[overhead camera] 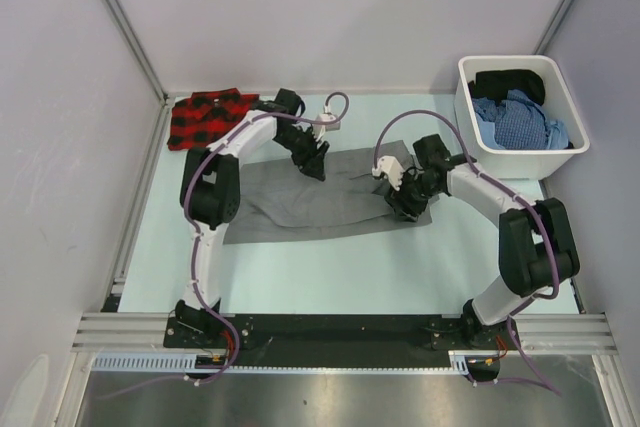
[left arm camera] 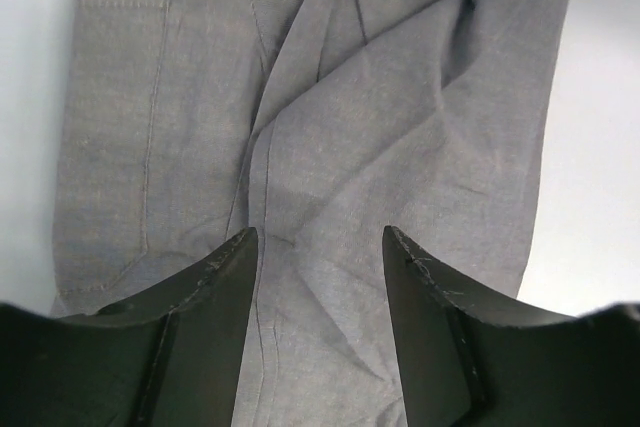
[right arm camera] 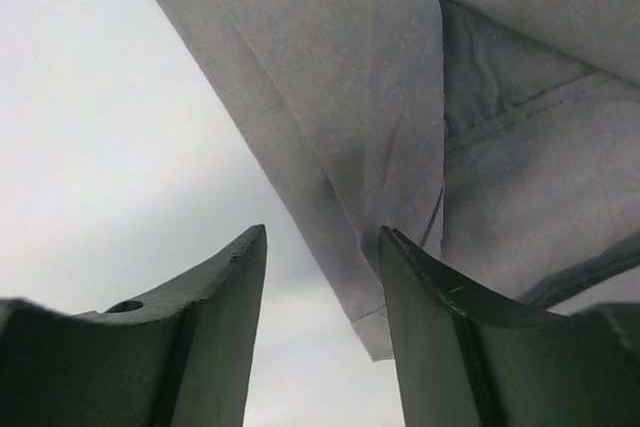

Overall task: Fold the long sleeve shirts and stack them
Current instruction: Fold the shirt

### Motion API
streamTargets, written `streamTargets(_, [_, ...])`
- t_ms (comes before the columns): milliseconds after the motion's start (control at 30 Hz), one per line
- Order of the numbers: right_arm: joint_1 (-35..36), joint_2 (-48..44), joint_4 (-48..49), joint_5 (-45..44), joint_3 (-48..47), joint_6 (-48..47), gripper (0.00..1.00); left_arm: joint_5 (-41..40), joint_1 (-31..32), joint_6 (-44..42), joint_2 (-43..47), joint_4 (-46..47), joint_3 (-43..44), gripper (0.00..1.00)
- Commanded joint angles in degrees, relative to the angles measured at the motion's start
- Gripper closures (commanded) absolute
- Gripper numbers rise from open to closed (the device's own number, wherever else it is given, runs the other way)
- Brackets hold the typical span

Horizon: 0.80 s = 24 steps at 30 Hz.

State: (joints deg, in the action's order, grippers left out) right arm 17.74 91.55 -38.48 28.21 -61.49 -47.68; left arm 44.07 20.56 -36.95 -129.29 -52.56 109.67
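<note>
Plain mid-grey cloth shirt point(overhead camera: 300, 202) lies flat between the arms, long axis left-right. Right gripper point(overhead camera: 405, 205) is at its right end, spread, pinching nothing, with the hem edge running in between the fingers. Left gripper point(overhead camera: 315, 165) is over its middle, also spread, above a crease. Folded red-and-black plaid shirt point(overhead camera: 210, 117) sits beyond the grey shirt's far-left corner, and a white plastic bin point(overhead camera: 470, 117) of clothes beyond its far-right.
</note>
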Motion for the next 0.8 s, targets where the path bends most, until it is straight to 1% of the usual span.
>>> streamTargets(0, [0.72, -2.16, 7.53, -4.12, 2.69, -4.17, 0.45, -2.23, -0.34, 1.79, -0.34, 0.79, -1.03, 0.41])
streamTargets(100, [1.95, -2.95, 10.52, -6.05, 4.1, -5.14, 0.46, -4.08, -0.78, 2.23, -1.39, 0.79, -1.3, 0.4])
streamTargets(133, [2.39, -3.74, 13.84, -7.19, 5.67, -5.14, 0.5, -4.43, -1.39, 2.67, -1.57, 0.7, -1.65, 0.4])
streamTargets(200, [3.27, -4.01, 15.53, -9.04, 6.65, -5.05, 0.53, -4.61, -1.66, 2.58, -1.4, 0.7, -2.0, 0.4])
streamTargets(267, [3.62, -4.01, 16.59, -9.83, 6.65, -4.88, 0.6, -4.44, -1.66, 2.06, -1.14, 0.7, -2.61, 0.4])
streamTargets(300, [3.62, -4.01, 16.59, -9.75, 6.56, -4.88, 0.64, -4.26, -1.66, 1.97, -0.79, 0.79, -2.7, 0.42])
streamTargets(333, [3.62, -3.83, 16.68, -9.84, 6.39, -4.96, 0.71, -3.83, -1.66, 1.88, -0.78, 0.7, -2.88, 0.44])
streamTargets(367, [3.53, -3.83, 16.68, -10.01, 6.3, -4.97, 0.74, -3.39, -1.66, 1.97, -0.78, 0.7, -2.79, 0.46])
streamTargets(400, [3.45, -3.75, 16.68, -10.1, 6.21, -4.97, 0.8, -3.21, -1.66, 1.97, -0.78, 0.7, -2.71, 0.51])
streamTargets(433, [3.36, -3.75, 16.51, -10.1, 6.04, -5.05, 0.88, -2.94, -1.66, 2.14, -0.96, 0.7, -2.44, 0.54])
streamTargets(467, [3.36, -3.83, 16.42, -10.19, 5.95, -5.05, 0.93, -2.77, -1.66, 2.14, -1.05, 0.79, -2.35, 0.57])
streamTargets(500, [3.1, -3.83, 16.33, -10.19, 5.95, -5.05, 0.98, -2.5, -1.66, 2.23, -1.13, 0.61, -2.18, 0.63])
streamTargets(533, [3.01, -3.75, 16.16, -10.28, 5.86, -5.14, 1.0, -2.24, -1.66, 2.23, -1.4, 0.52, -1.83, 0.65])
streamTargets(567, [2.74, -3.75, 16.15, -10.1, 5.77, -5.14, 1.0, -1.72, -1.66, 2.32, -1.49, 0.09, -1.65, 0.72])
streamTargets(633, [2.04, -3.75, 15.89, -9.75, 5.6, -5.14, 1.0, -0.66, -1.66, 2.06, -1.66, -0.18, -1.21, 0.8])
streamTargets(667, [1.78, -3.75, 15.8, -9.75, 5.42, -5.14, 1.0, 0.3, -1.66, 2.23, -1.58, -0.27, -1.12, 0.89])
streamTargets(767, [1.07, -3.66, 15.28, -9.66, 5.07, -5.23, 1.0, 1.19, -1.57, 2.76, -1.49, 0.17, -0.6, 1.0])
